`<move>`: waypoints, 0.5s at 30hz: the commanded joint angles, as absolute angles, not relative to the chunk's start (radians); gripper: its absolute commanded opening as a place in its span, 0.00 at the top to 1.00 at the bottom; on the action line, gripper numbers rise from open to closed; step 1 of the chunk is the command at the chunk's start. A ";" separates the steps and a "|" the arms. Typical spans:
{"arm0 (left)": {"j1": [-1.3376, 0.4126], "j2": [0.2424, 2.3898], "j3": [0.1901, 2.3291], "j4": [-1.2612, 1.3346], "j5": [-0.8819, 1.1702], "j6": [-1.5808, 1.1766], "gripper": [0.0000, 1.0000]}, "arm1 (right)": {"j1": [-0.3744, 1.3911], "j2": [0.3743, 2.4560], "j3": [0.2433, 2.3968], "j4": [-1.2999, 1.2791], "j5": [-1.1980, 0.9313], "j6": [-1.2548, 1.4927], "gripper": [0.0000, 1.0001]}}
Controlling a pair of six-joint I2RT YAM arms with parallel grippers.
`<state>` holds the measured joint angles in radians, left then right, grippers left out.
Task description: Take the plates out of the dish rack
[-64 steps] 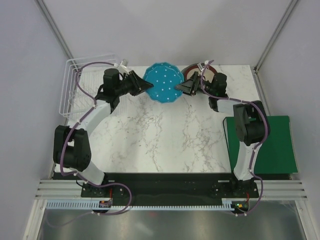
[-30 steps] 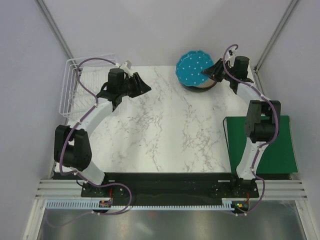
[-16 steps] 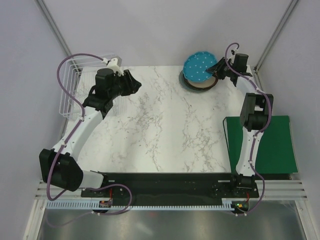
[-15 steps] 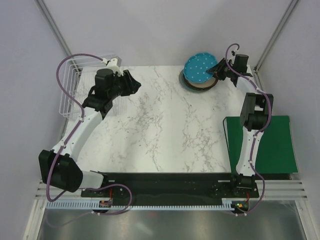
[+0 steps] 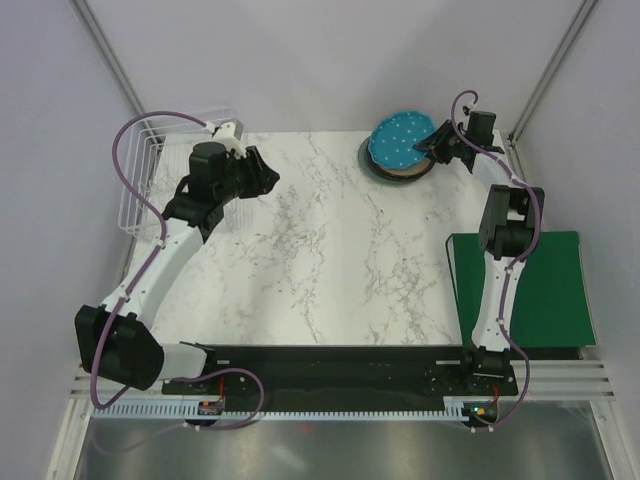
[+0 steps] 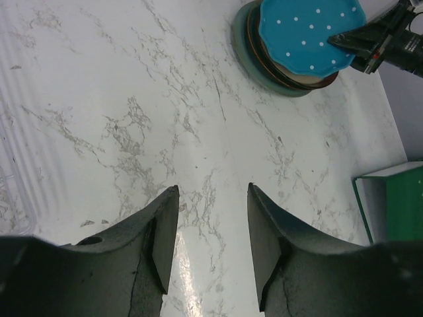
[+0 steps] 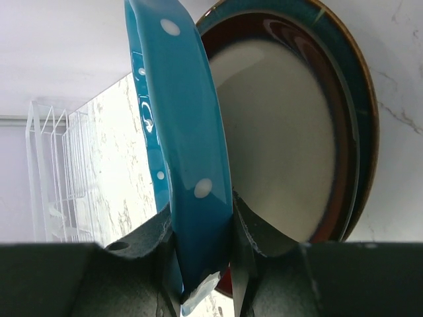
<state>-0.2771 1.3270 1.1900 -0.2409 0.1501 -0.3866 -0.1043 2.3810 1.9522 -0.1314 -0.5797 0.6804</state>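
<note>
My right gripper [image 5: 428, 150] is shut on the rim of the turquoise speckled plate [image 5: 398, 139]. It holds the plate tilted, low over a stack at the back right. The stack is a brown-rimmed plate with a cream centre [image 7: 284, 132] on a darker greenish plate [image 7: 346, 56]. The turquoise plate's rim [image 7: 182, 132] sits between my fingers in the right wrist view. The left wrist view shows the plate [image 6: 307, 34] above the stack [image 6: 274, 69]. My left gripper [image 5: 264, 176] is open and empty over the marble [image 6: 210, 244], right of the clear dish rack [image 5: 150, 170]. No plate shows in the rack.
A green box stands at the right edge, also in the left wrist view [image 6: 396, 205]. The enclosure's back posts and walls stand close behind the stack. The rack's ribbed wall [image 7: 59, 172] shows far off in the right wrist view.
My right gripper took the turquoise plate from mid-table to the back right and lowered it toward the stack. My left gripper let go of it and drew back toward the rack.
</note>
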 commanded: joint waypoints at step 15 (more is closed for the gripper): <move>-0.279 1.276 1.160 -0.255 0.146 -0.351 0.48 | -0.100 2.361 2.017 -0.093 -0.627 0.641 0.37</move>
